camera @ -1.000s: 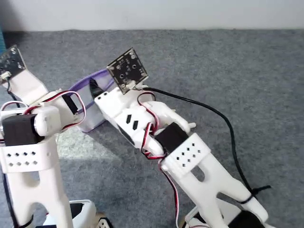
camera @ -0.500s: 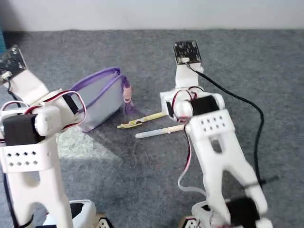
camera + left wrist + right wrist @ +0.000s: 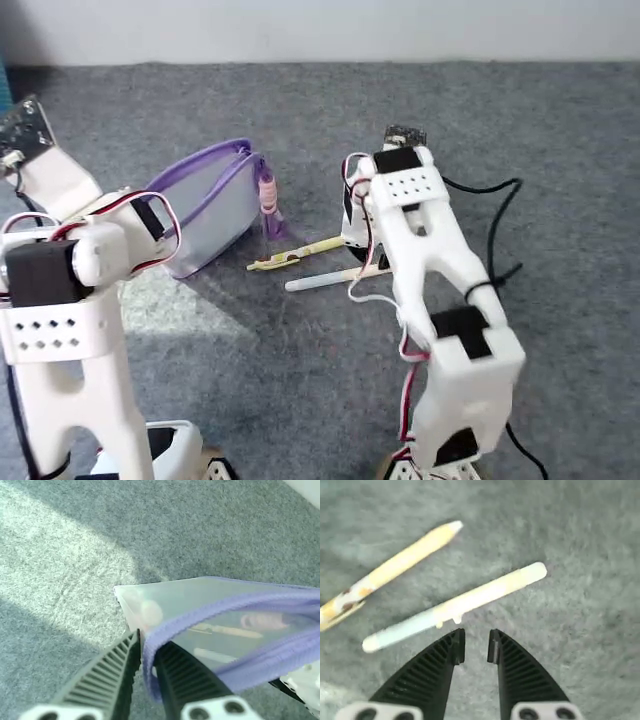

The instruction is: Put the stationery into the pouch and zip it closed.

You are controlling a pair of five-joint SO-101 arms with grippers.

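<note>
A translucent pouch [image 3: 205, 205] with a purple zipper edge lies at the left, a pink tag [image 3: 267, 195] at its right end. My left gripper [image 3: 146, 642] is shut on the pouch's purple edge [image 3: 210, 617]. A yellow pen [image 3: 295, 252] and a pale pen [image 3: 325, 279] lie on the carpet to the right of the pouch. The right arm [image 3: 400, 190] stands over their right ends. In the right wrist view my right gripper [image 3: 475, 645] hovers just above the pale pen [image 3: 455, 607], narrowly open with nothing between its fingers. The yellow pen [image 3: 395, 565] lies beyond.
Grey carpet [image 3: 540, 130] covers the whole table. A white wall runs along the far edge. The right arm's black cable [image 3: 495, 200] loops to its right. Open carpet lies to the right and in front of the pens.
The right arm has swung away from the pouch to the right and come down over the two pens, uncovering the pouch and pens. The left arm has kept still on the pouch.
</note>
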